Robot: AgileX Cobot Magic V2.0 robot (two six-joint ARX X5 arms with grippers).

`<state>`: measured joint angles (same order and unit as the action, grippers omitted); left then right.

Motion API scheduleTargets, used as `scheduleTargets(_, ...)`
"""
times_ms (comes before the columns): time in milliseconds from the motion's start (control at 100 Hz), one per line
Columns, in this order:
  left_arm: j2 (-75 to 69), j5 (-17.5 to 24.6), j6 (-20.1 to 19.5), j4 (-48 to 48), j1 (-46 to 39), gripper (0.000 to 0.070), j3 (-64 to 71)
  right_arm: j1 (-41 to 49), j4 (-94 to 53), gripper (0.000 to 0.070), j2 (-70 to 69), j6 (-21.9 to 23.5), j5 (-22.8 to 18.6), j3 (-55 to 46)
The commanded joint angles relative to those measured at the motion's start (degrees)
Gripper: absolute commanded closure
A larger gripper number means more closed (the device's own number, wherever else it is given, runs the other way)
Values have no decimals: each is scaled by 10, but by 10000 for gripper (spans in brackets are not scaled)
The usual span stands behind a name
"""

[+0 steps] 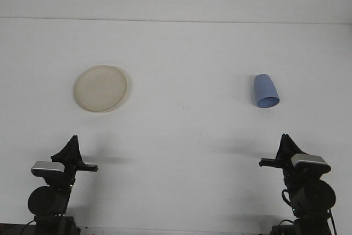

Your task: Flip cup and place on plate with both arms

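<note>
- Cup [266, 92]: a blue one, lying on its side on the white table [181, 130], its wider rim toward the camera and its closed base pointing away.
- Plate [100, 88]: a round, cream-coloured one, lying flat on the same table, well apart from the cup and on the opposite side.
- Right gripper [286, 142] sat at the near edge of the table, pointing up and forward; the cup lay ahead of its tip and a little to the left of it, well apart, with bare table between.
- Left gripper [71, 143] sat at the near edge on the other side, also pointing forward; the plate lay ahead of its tip and slightly to the right, well apart.
- Neither gripper touched or held anything.
- Jaws on both sides showed only as dark pointed shapes seen from behind, so whether they were released or clenched could not be told.
- Silver blocks were mounted behind each gripper, above the dark round arm joints.
- Soft shadows of both arms fell on the table beside them.
</note>
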<state>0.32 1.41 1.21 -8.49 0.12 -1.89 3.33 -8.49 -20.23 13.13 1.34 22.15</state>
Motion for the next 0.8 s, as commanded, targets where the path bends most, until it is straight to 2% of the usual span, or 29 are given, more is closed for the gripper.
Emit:
scheduleTargets(0, -1, -2, 4, -6, -1, 688, 11, 0, 5, 159, -43, -49, 4, 35)
scheduleTargets(30, -1, -2, 4, -6, -1, 688, 11, 0, 9, 66, -64, -62, 9, 49)
scheduleTargets(60, -1, -2, 4, -6, -1, 688, 11, 0, 12, 31, -83, -75, 15, 60)
scheduleTargets(200, -1, -2, 4, -6, -1, 688, 11, -6, 58, 31, -164, -150, 23, 80)
scheduleTargets(320, -1, -2, 4, -6, -1, 688, 11, -24, 95, 31, -233, -181, 28, 80)
scheduleTargets(430, -1, -2, 4, -6, -1, 688, 11, -46, 140, 31, -299, -206, 15, 79)
scheduleTargets(650, -1, -2, 4, -6, -1, 688, 11, -92, 243, 31, -432, -217, -29, 79)
scheduleTargets(790, -1, -2, 4, -6, -1, 688, 11, -114, 322, 31, -517, -227, -41, 79)
